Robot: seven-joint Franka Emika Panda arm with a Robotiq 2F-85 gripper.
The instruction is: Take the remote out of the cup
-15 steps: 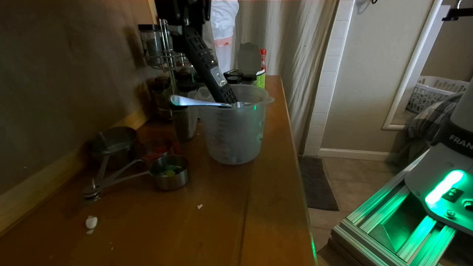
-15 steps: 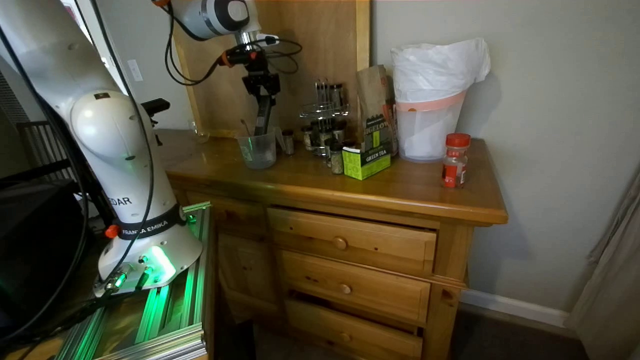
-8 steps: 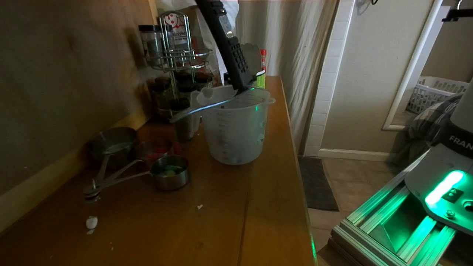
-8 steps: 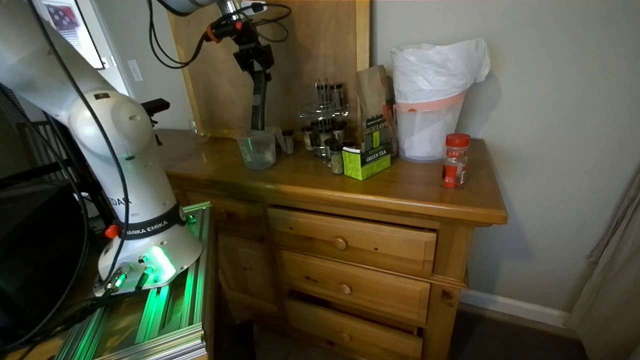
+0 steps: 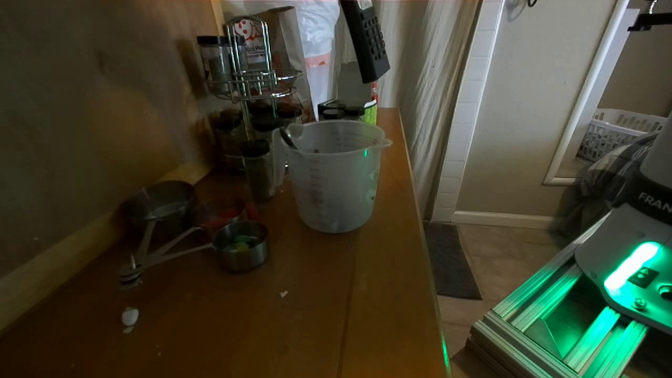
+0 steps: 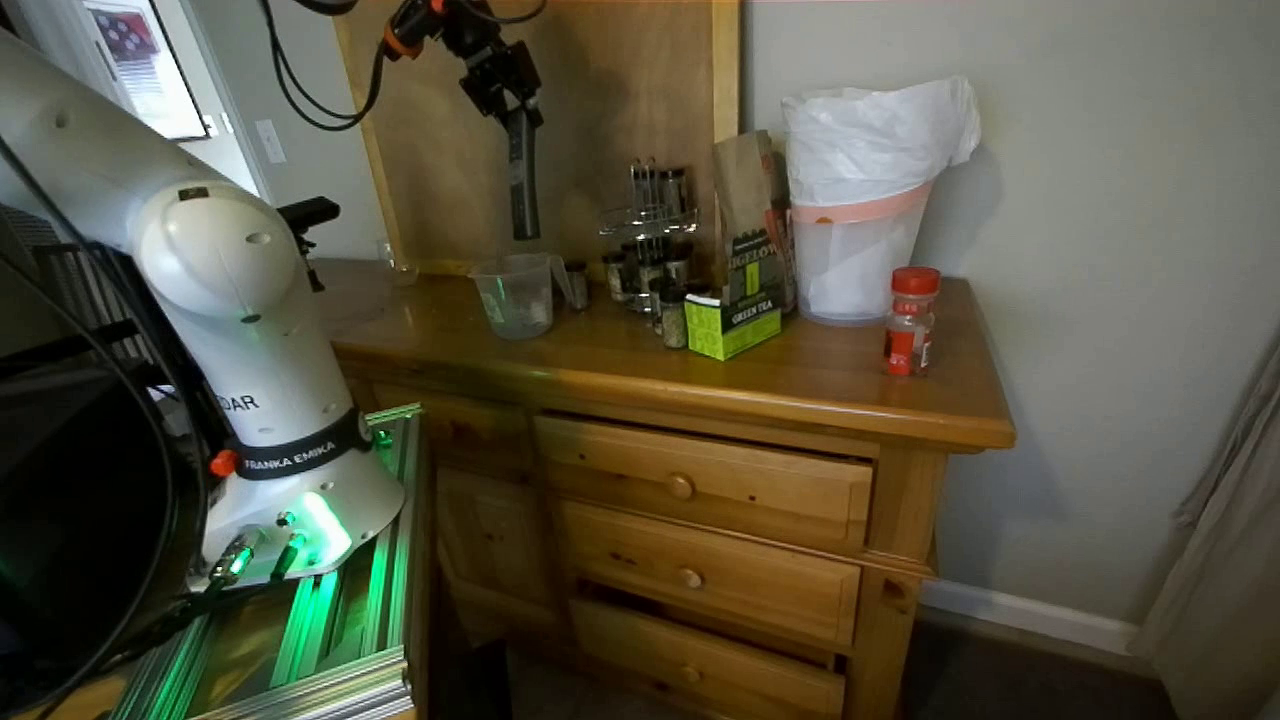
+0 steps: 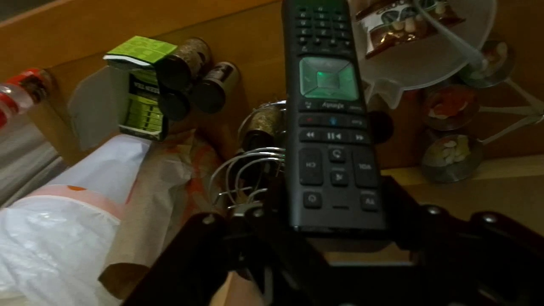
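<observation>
While the arm (image 6: 225, 265) aimed its fingers (image 7: 399, 212) downward, they clasped the remote (image 6: 522, 180), which hung above the cup (image 5: 336, 184), clear of it, long axis steep but tilted, free end down.

An exterior view looks along the dresser top (image 5: 294, 325), the cup (image 5: 336, 184) near; an exterior view faces the drawers (image 6: 720, 575) from farther back, past the robot base (image 6: 300, 500); the wrist view looks down along the close remote (image 7: 331, 127); all share cup and rack (image 5: 254, 79).
</observation>
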